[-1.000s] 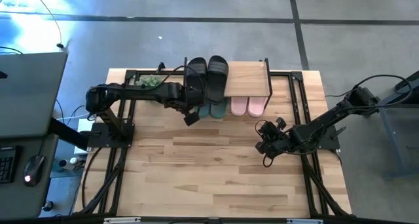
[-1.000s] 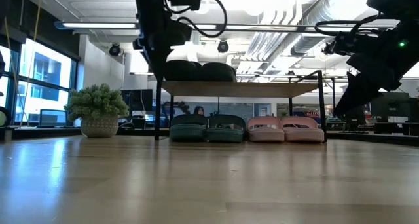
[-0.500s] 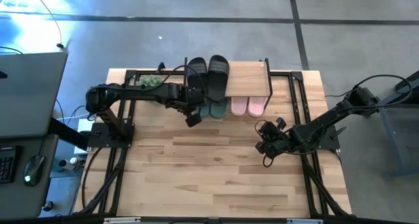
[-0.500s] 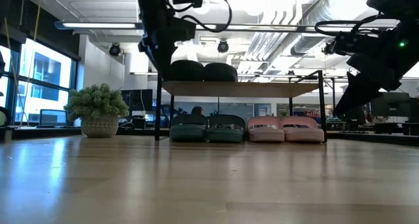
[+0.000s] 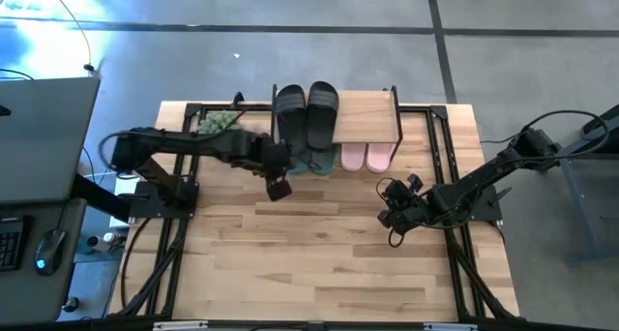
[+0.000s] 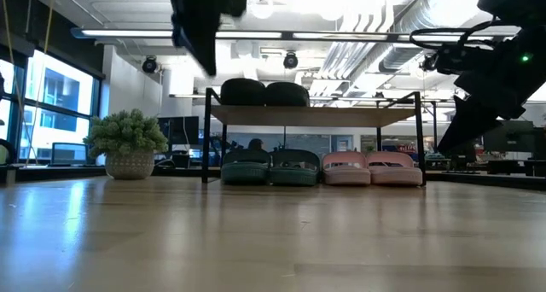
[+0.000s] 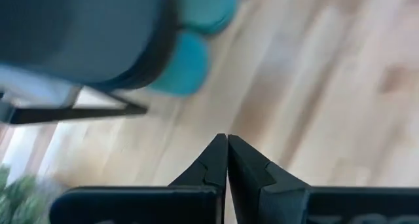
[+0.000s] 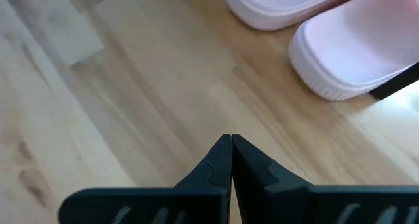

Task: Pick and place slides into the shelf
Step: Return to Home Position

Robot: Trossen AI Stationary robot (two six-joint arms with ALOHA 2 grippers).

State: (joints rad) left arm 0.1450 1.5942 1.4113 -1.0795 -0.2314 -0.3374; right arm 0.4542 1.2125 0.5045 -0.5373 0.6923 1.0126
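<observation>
The shelf (image 5: 368,113) stands at the table's far edge. The black slides (image 5: 306,113) lie side by side on its plank top at the left. The green slides (image 6: 270,166) and the pink slides (image 6: 372,167) rest on the table under it. My left gripper (image 5: 279,187) is shut and empty, in front of the shelf's left end, above the table. In the left wrist view the gripper (image 7: 227,160) points at bare table near the green slides' ends (image 7: 190,50). My right gripper (image 5: 390,215) is shut and empty, right of centre; its view shows the pink slides (image 8: 347,47).
A small potted plant (image 5: 221,122) stands at the far left of the table beside the shelf. Black frame rails (image 5: 184,215) run along the table's left and right sides. The broad wooden tabletop (image 5: 319,263) lies in front of the shelf.
My left gripper has drawn back from the black slides on the shelf, toward the table's near edge and a little left, and has risen in the low view. The left black slide has been set straight next to the other. My right arm has kept still.
</observation>
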